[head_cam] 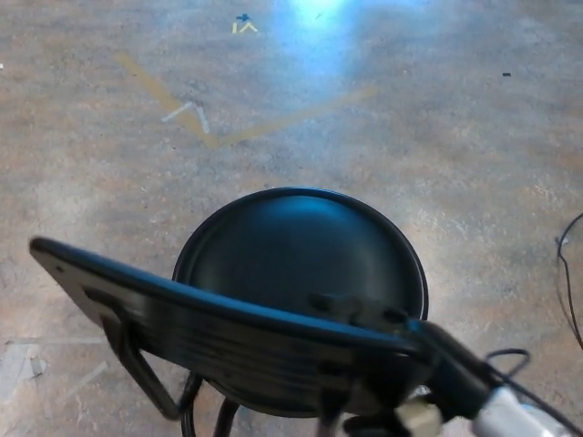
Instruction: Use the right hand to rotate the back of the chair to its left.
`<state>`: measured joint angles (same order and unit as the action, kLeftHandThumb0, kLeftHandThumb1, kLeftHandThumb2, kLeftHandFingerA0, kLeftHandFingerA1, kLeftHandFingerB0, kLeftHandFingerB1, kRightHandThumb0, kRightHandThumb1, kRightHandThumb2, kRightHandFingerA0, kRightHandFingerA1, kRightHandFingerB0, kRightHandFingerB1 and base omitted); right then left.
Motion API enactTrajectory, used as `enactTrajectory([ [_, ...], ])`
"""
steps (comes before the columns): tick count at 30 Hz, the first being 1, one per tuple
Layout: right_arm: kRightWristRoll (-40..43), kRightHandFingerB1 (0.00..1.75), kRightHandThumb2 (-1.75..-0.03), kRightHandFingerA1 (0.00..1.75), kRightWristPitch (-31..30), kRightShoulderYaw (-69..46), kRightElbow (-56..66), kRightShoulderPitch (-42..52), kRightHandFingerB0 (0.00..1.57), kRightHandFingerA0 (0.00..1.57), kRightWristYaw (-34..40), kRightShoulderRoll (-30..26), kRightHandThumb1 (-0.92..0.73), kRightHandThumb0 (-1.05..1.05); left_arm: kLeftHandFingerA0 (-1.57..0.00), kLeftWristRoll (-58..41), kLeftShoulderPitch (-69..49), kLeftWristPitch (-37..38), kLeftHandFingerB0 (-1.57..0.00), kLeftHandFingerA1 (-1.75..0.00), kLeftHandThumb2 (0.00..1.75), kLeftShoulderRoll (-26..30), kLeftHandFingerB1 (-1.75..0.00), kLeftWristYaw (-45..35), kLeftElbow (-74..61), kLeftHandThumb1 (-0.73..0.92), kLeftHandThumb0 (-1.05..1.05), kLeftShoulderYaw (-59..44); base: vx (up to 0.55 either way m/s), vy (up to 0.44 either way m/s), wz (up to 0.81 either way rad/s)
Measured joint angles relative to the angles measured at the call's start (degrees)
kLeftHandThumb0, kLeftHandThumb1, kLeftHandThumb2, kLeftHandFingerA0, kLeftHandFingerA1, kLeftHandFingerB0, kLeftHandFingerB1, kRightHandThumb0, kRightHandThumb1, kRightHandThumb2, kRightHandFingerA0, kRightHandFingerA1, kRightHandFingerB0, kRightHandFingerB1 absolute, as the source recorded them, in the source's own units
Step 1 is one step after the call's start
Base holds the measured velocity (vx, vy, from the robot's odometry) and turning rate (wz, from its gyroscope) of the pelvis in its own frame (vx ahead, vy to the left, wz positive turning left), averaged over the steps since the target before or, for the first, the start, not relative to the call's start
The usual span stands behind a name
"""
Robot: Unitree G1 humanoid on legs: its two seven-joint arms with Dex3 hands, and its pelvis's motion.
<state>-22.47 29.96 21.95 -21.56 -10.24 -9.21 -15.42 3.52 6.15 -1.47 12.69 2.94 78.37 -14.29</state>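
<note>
A black chair with a round seat (301,255) stands close below me on the concrete floor. Its curved backrest (182,314) runs slanted across the lower picture, its left end high at the left and its right end low near the middle. My right hand (364,320) is shut on the right end of the backrest, with fingers (326,301) hooked over its top edge. The right forearm (483,396) comes in from the bottom right corner. The chair legs are mostly hidden under the backrest.
Yellow tape lines (209,137) and white tape marks (187,114) cross the floor beyond the chair. A small yellow and blue mark (243,24) lies at the far top. A black cable (567,282) runs along the right edge. White tape patches (18,364) sit at lower left.
</note>
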Motion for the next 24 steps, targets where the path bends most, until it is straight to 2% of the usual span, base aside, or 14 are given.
enactTrajectory([
  [4,-1.8,0.27,-0.64,0.27,-0.2,3.8,-2.6,-3.1,0.0,0.0,-0.5,2.9,-0.65,-1.05,-0.52,0.0,0.0,0.0,-0.43,-0.46,0.62,0.0,-0.4,0.0,0.0,0.75,-0.45,0.1,0.0,0.0,0.0],
  [5,-2.1,0.45,-0.95,0.44,-0.5,4.6,-2.8,-3.7,0.0,0.0,-0.7,3.5,-0.52,-1.05,-0.51,0.0,0.0,0.0,-0.43,-0.46,0.62,0.0,-0.4,0.0,0.0,0.75,-0.45,0.0,0.0,0.0,0.0],
  [6,-2.4,0.47,-0.97,0.45,-0.8,5.2,-3.0,-4.1,0.0,0.0,-0.9,4.0,-0.54,-1.05,-0.51,0.0,0.0,0.0,-0.42,-0.45,0.62,0.0,-0.4,0.0,0.0,0.76,-0.45,-0.1,0.0,0.0,0.0],
  [15,-4.3,0.45,-0.97,0.41,-3.4,11.0,-10.1,-11.5,0.0,0.0,-2.1,10.1,-0.55,-1.05,-0.54,-0.1,0.5,0.0,-0.45,-0.49,0.63,0.0,-0.41,0.0,0.0,0.79,-0.46,-0.6,0.0,0.0,0.0],
  [18,-4.4,0.45,-0.96,0.42,-4.1,12.2,-13.3,-14.2,0.0,0.0,-2.0,12.2,-0.55,-1.05,-0.47,-0.1,0.5,0.0,-0.4,-0.44,0.62,0.0,-0.4,0.0,0.0,0.76,-0.44,-0.5,0.0,0.0,0.0],
  [19,-4.5,0.47,-0.96,0.43,-4.2,12.4,-14.0,-14.7,0.0,0.0,-1.9,12.4,-0.55,-1.05,-0.41,-0.1,0.6,0.0,-0.31,-0.59,0.97,0.0,-0.52,0.0,0.0,0.59,-0.45,-0.5,0.0,0.0,0.0],
  [20,-4.5,0.47,-0.96,0.43,-4.3,13.0,-15.8,-16.0,0.0,0.0,-1.7,13.4,-0.55,-1.05,-0.41,-0.1,0.6,0.0,-0.31,-0.59,0.97,0.0,-0.52,0.0,0.0,0.59,-0.45,-0.6,0.0,0.0,0.0],
  [21,-4.6,0.35,-0.64,0.3,-4.4,13.5,-17.6,-17.3,0.0,0.0,-1.4,14.4,-0.66,-1.05,-0.49,-0.2,0.6,0.0,-0.44,-0.44,0.61,0.0,-0.4,-0.1,0.0,0.75,-0.44,-0.7,0.0,0.0,0.0],
  [24,-4.6,0.35,-0.64,0.3,-4.7,14.0,-20.8,-19.6,0.0,0.0,-0.8,16.1,-0.66,-1.05,-0.49,-0.2,0.8,0.0,-0.44,-0.44,0.61,0.0,-0.4,0.0,0.0,0.75,-0.44,-0.9,0.0,0.0,0.0],
])
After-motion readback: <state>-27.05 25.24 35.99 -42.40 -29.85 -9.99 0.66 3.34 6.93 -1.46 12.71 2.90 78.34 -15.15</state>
